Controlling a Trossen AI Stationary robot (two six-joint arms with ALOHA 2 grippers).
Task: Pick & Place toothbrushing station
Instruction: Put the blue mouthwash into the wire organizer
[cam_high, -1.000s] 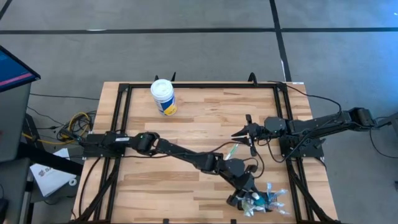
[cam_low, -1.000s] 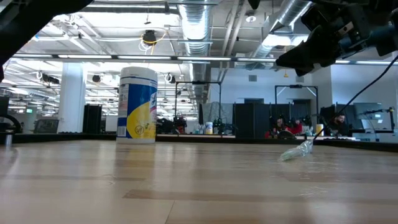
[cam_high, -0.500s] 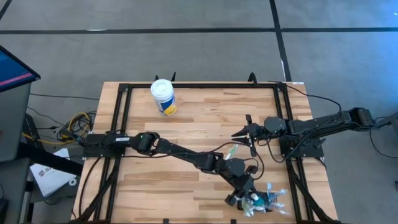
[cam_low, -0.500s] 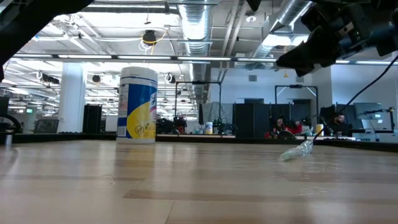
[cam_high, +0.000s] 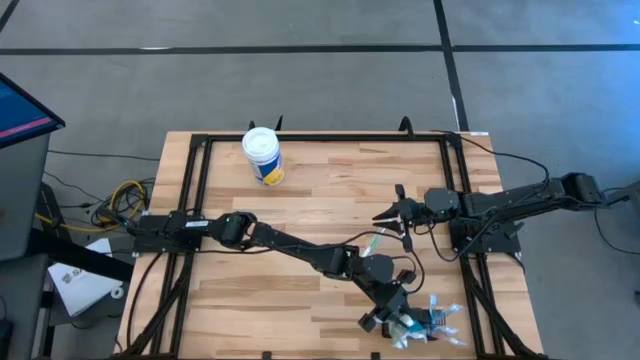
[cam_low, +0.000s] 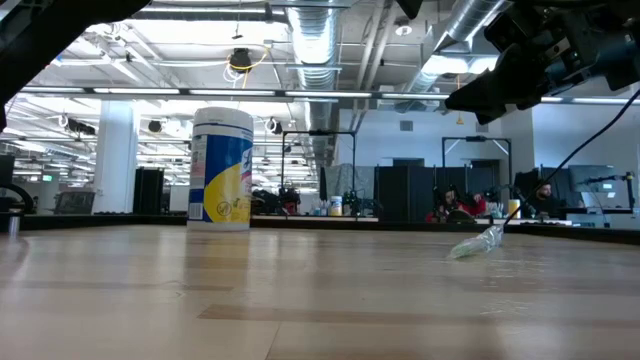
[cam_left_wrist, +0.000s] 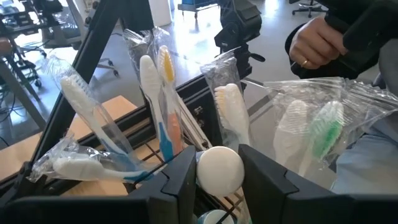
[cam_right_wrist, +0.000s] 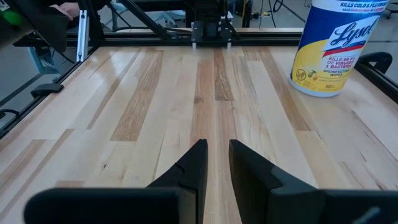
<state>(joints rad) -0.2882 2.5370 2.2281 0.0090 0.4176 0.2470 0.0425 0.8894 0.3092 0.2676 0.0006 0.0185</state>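
One tub (cam_high: 263, 156), two arms, one loose wrapped toothbrush (cam_high: 374, 242) on the surface, roughly six more bunched (cam_left_wrist: 168, 106).

Both arms (cam_high: 300, 248) are built of dark jointed segments w/ black cables looped alongside. Each gripper ends in two matte black angular fingers (cam_right_wrist: 189, 168). A small green light is seen on one of the arms.

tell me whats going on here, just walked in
The left gripper is raised over the table's near right corner, fingers either side of a white rounded piece amid a cluster of plastic-wrapped toothbrushes. The right gripper hangs above the table, holding nothing. A wipes tub stands at the far edge, and one wrapped toothbrush lies loose.
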